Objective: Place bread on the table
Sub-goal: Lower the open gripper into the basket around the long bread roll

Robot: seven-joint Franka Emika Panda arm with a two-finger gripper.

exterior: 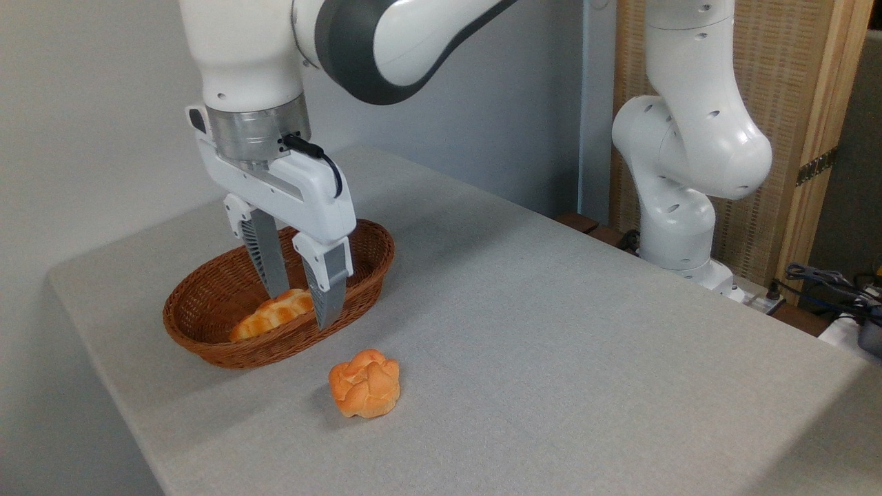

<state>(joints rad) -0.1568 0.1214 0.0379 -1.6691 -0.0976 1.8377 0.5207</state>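
The table (551, 331), a large flat surface covered in light grey fabric-like material, is occupying most of the frame, running from the left edge toward the lower right. A brown oval wicker basket (207, 341) is sitting directly on it at centre left of the frame. A small round knotted orange roll (364, 383) is lying directly on the cloth, just below and to the right of the basket, apart from it.
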